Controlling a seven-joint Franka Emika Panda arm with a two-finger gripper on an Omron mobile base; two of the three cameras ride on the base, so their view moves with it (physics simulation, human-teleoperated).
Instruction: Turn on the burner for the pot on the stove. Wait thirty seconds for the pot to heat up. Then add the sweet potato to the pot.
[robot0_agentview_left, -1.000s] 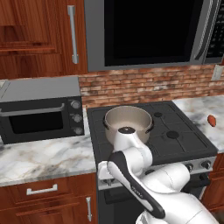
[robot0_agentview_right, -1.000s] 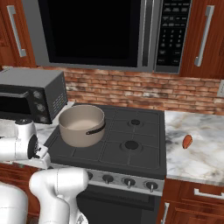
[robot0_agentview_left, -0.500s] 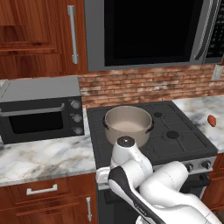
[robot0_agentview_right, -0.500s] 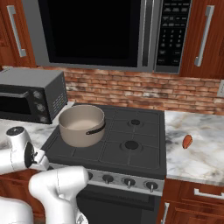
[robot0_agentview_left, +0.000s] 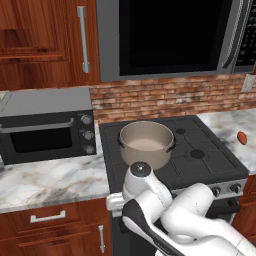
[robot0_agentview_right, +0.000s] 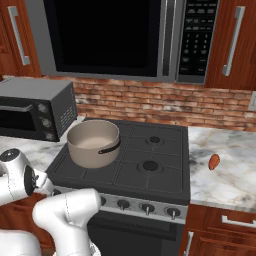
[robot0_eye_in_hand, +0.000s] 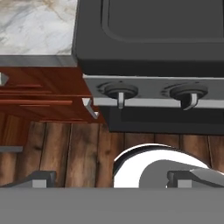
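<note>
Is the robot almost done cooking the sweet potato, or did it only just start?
Only just starting. Nothing looks done: the pot on the stove looks empty, no flame shows, and the sweet potato lies on the counter to the right. In hand: the open gripper, holding nothing, faces the knobs on the stove front without touching one. Left: turn on the burner, wait, then put the sweet potato in.

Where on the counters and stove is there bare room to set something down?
Bare marble lies in front of the toaster oven, left of the stove, and on the right counter around the sweet potato. The stove's right grates are free. Its back-left corner is crowded: the pot sits there.
</note>
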